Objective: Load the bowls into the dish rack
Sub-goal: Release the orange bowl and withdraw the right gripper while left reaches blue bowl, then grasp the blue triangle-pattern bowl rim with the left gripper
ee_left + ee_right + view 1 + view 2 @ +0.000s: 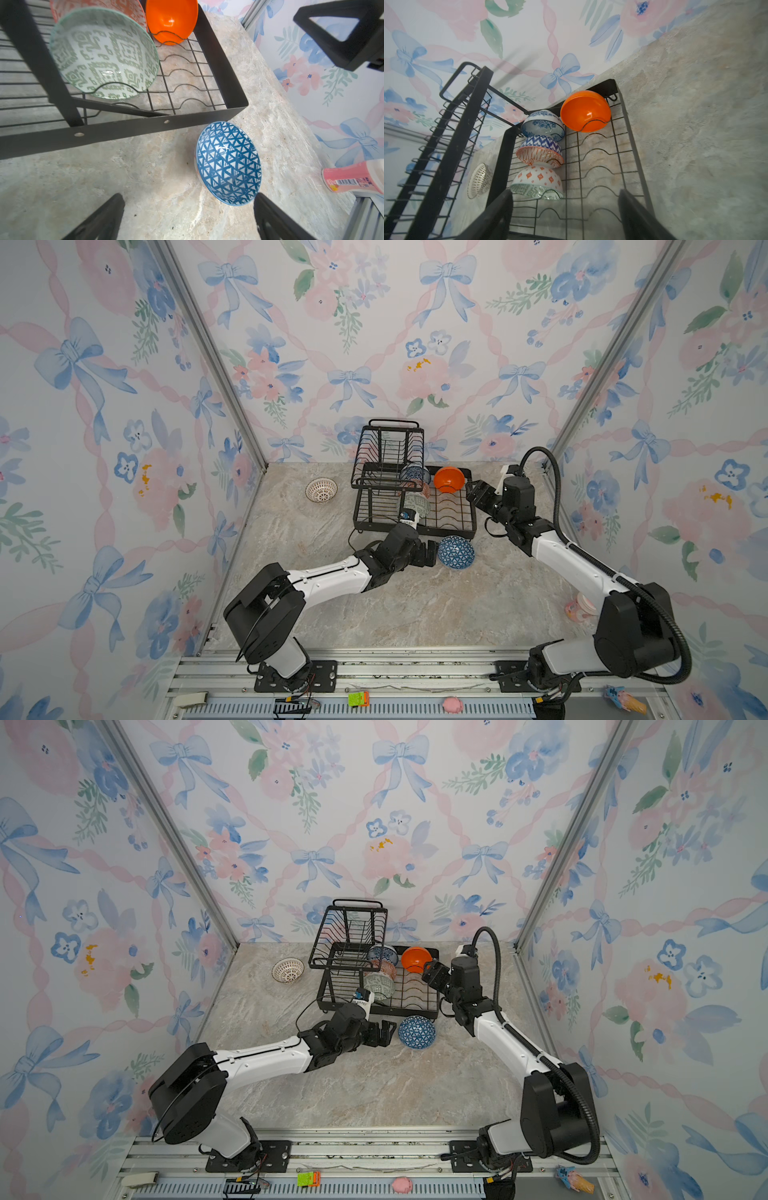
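Four bowls (585, 111) sit in the dish rack (453, 534). Two not yet loaded, on tabletop (415, 605): dark blue bowl (456, 552) just in front of rack, open left gripper (434, 552) beside it; white lattice bowl (321, 490) left of rack. Over rack, right gripper (473, 491) open, empty.

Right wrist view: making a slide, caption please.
Open right gripper facing black wire dish rack, glossy orange bowl standing in a corner slot.

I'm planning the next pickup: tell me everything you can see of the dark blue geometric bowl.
The dark blue geometric bowl is small, round, glossy, ceramic-looking, patterned with blue lines and white triangles. It sits upright on the marbled table, outside the dish rack by its front frame. The open left gripper is beside it, not gripping it.
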Robot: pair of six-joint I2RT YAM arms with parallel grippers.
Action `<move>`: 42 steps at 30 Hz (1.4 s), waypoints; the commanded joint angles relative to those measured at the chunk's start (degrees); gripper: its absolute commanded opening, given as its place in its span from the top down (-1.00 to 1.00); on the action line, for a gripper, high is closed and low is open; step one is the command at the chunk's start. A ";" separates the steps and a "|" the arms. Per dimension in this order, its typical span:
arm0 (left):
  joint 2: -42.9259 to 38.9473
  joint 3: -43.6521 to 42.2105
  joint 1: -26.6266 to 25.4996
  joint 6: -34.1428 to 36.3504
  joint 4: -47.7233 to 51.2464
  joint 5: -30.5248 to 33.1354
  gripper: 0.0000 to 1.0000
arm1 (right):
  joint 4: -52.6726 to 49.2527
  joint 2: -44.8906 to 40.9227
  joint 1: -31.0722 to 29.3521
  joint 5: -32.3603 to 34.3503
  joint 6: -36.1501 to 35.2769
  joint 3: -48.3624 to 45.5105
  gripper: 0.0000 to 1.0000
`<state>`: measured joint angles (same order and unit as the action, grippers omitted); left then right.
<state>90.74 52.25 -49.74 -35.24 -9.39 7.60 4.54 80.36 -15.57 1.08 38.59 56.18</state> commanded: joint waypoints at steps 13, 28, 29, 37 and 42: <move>11.83 9.70 -4.86 -2.95 8.63 0.86 -0.96 | -19.08 -17.99 0.91 13.44 -9.39 -9.86 -0.94; 20.94 21.14 -4.76 -0.03 16.30 3.99 -0.48 | -18.61 -31.13 -0.60 23.61 -11.61 -17.22 -0.94; 21.47 21.81 -4.78 0.21 16.67 4.27 -0.43 | -18.22 -31.55 -0.55 23.66 -11.72 -17.54 -0.93; 24.98 26.43 -4.35 1.49 18.82 3.96 -0.01 | -17.32 -32.19 -0.85 23.87 -11.88 -18.55 -0.94; 25.80 26.35 -4.34 1.36 18.96 4.03 0.27 | -17.45 -32.80 -0.93 25.33 -11.94 -18.72 -0.93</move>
<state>115.33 78.06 -54.37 -34.44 7.55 11.25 -13.58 48.60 -15.88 24.36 27.79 38.22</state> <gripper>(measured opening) 0.379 0.968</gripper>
